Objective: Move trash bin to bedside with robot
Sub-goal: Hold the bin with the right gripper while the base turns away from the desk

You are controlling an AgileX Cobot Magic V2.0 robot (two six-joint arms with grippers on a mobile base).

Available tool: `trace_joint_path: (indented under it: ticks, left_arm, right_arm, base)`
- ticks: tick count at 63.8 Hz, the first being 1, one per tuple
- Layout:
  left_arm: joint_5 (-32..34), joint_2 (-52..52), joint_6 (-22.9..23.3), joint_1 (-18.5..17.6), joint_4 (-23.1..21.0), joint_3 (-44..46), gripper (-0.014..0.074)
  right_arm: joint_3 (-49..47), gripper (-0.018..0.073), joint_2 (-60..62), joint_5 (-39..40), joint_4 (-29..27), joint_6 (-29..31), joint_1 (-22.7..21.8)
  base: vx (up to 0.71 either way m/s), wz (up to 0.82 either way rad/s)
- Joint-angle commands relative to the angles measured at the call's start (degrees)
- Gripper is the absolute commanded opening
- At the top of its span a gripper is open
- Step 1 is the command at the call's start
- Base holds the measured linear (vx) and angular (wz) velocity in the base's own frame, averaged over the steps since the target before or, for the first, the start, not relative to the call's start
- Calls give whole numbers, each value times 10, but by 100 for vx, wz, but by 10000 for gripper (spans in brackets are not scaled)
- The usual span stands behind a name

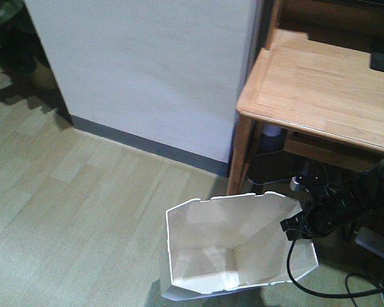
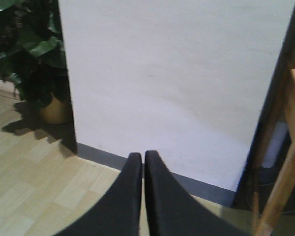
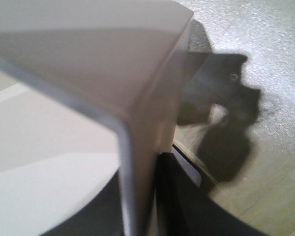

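Now the right claw [image 1: 293, 225] has the trash bin [image 1: 230, 249] by its rim, up off the floor [image 1: 70, 211].
It pinches the thin white wall at the bin's right edge, one black finger inside and one outside. The bin hangs open-mouthed above the pale wood floor, just beside the leg of the wooden tabletop [image 1: 320, 83] and near the white wall [image 1: 147, 64]. The left claw [image 2: 143, 160] is pressed together on nothing, facing that wall, with a potted plant [image 2: 29, 49] off to its left.

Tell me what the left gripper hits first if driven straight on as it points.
Probably the white wall, low near its grey skirting. Nothing shows between it and the left gripper, though depth is unclear.
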State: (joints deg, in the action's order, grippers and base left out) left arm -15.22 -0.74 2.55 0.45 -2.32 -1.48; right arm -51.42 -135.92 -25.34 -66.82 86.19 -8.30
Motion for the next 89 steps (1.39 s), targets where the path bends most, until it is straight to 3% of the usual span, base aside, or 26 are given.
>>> trace_joint_path:
  ticks: [1, 89]
  left_arm:
    - [40, -8, 3, 0, -2, -7, -6]
    - [40, -8, 3, 0, -2, -7, -6]
  right_arm:
    - [-5, -5, 43, -105, -24, 4, -2]
    - [-5, -5, 43, -104, -24, 4, -2]
  base:
    - [-5, 35]
    - [4, 49]
